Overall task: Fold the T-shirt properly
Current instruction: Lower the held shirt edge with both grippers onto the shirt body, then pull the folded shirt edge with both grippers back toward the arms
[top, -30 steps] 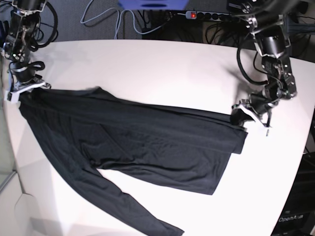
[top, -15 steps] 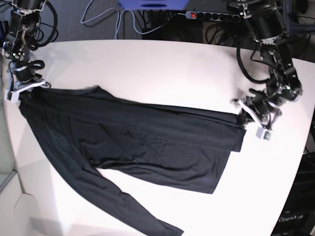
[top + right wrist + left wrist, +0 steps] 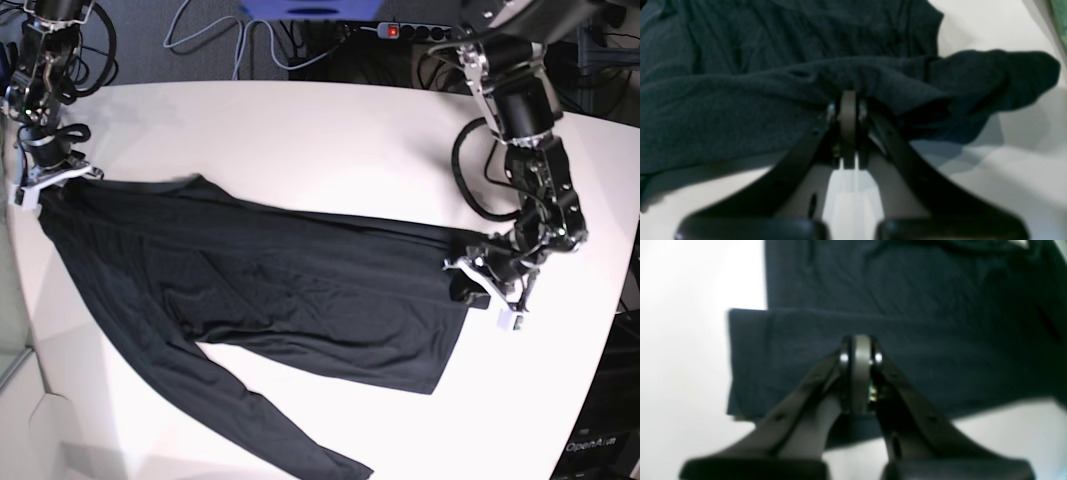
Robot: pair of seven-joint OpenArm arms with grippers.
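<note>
So I've got the big plain black long-sleeved T-shirt [image 3: 270, 290] stretched across the white counter [image 3: 330, 140]. My right end effector [image 3: 45, 183] is clamped on one end, my left end effector [image 3: 480, 283] hovering empty near the other. I reckon I'm mid-fold; next I'd carry that edge across, keeping it taut.
</note>
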